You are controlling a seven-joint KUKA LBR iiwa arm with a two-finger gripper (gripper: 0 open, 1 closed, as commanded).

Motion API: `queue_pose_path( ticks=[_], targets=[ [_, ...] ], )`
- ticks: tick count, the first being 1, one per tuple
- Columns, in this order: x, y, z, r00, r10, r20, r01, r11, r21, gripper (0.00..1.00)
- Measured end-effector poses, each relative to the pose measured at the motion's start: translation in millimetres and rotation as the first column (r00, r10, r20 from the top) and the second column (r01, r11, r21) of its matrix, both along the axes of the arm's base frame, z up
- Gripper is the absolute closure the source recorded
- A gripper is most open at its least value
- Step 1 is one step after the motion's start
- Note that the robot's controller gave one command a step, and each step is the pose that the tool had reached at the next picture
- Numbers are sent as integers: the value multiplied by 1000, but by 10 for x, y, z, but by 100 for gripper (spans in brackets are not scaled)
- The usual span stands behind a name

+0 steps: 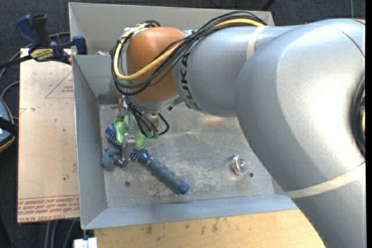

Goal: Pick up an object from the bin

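My gripper [129, 145] reaches down at the bin's left side, under the orange wrist cover. Its metal fingers [125, 151] stand among a small cluster of things: a green plastic piece [121, 128] and a blue ridged piece [110, 133] lie right against them on the left. Just below lies a grey-blue tool with a long handle [163, 174], running from the fingers toward the bin's front middle. Whether anything sits between the fingers is hidden by the clutter.
A small shiny, clear-and-purple round thing [238, 165] lies alone on the bin's floor at the right. The big arm covers the bin's back and right part. The left wall stands close to the gripper.
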State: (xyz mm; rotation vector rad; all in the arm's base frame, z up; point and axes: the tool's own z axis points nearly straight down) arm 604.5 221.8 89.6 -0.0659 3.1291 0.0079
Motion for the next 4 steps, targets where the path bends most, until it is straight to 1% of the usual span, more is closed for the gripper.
queue_pose_path(
  ticks=[1, 2, 3, 4],
  targets=[
    [88, -140, -42, 999, -32, 1, 32, 999, 7, 0],
    [90, -141, -38, 999, -32, 2, 32, 999, 7, 100],
    [225, -167, 1411, 1000, -10, 0, 10, 1000, -1, 100],
    [124, -548, 484, 996, -82, -19, 81, 997, -8, 100]
  ],
)
